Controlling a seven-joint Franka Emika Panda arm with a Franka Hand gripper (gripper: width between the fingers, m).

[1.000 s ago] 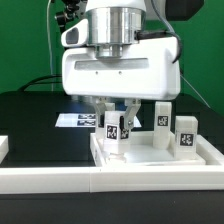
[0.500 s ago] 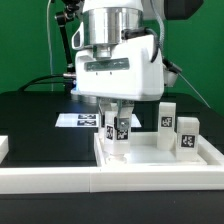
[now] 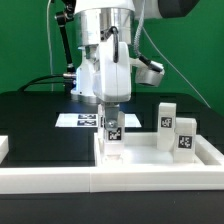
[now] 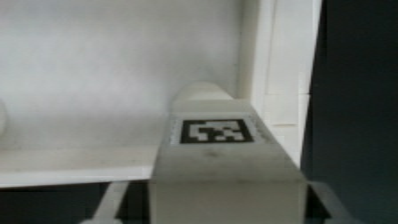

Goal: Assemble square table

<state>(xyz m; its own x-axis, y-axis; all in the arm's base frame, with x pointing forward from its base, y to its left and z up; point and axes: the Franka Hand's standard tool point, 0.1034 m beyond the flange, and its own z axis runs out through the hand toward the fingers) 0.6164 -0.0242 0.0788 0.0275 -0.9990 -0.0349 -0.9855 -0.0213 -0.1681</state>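
The white tray-like tabletop lies at the exterior view's right, inside facing up. My gripper points straight down over its near-left corner and is shut on a white tagged leg block, which stands upright in that corner. In the wrist view the leg fills the middle between my fingers, with the tabletop's floor and rim behind it. Two more leg blocks stand upright at the tabletop's far right.
The marker board lies flat on the black table behind the gripper. A long white border rail runs along the front, and another white rail end shows at the left edge. A green wall is behind.
The hand has turned about its vertical axis, from broadside to edge-on, with the leg held in it. The leg stays upright in the same corner.
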